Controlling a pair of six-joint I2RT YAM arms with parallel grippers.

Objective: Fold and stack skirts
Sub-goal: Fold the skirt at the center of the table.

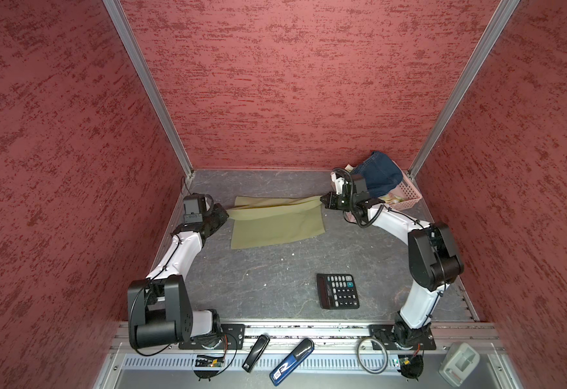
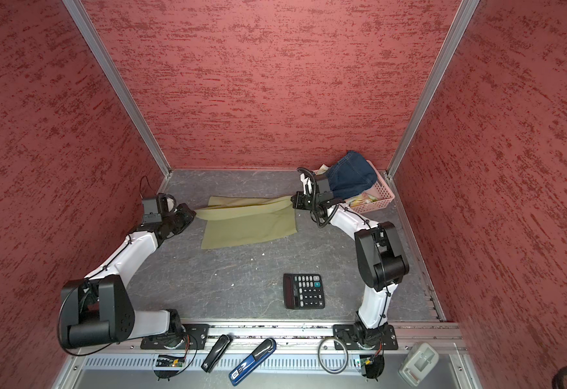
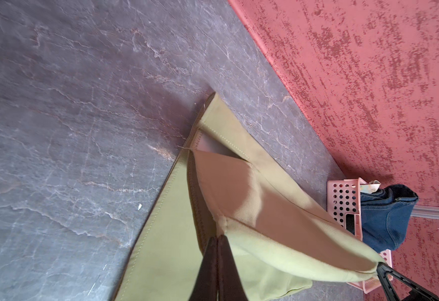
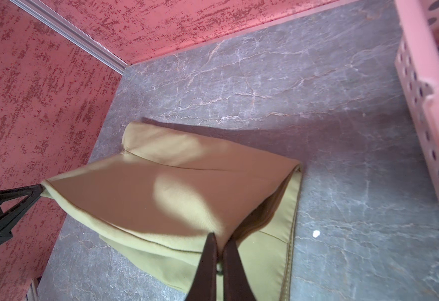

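olive skirt [image 1: 275,229]: soft, light, sags between holds.
left hand [image 1: 224,215]: pinching one edge corner.
right hand [image 1: 322,199]: pinching the opposite corner, possibly the hem.

No legible text anywhere. White key markings on calculator [image 1: 337,291] too small to read; white label on blue stapler [image 1: 287,367] blurred; small white mark on black stapler [image 1: 256,352] illegible.
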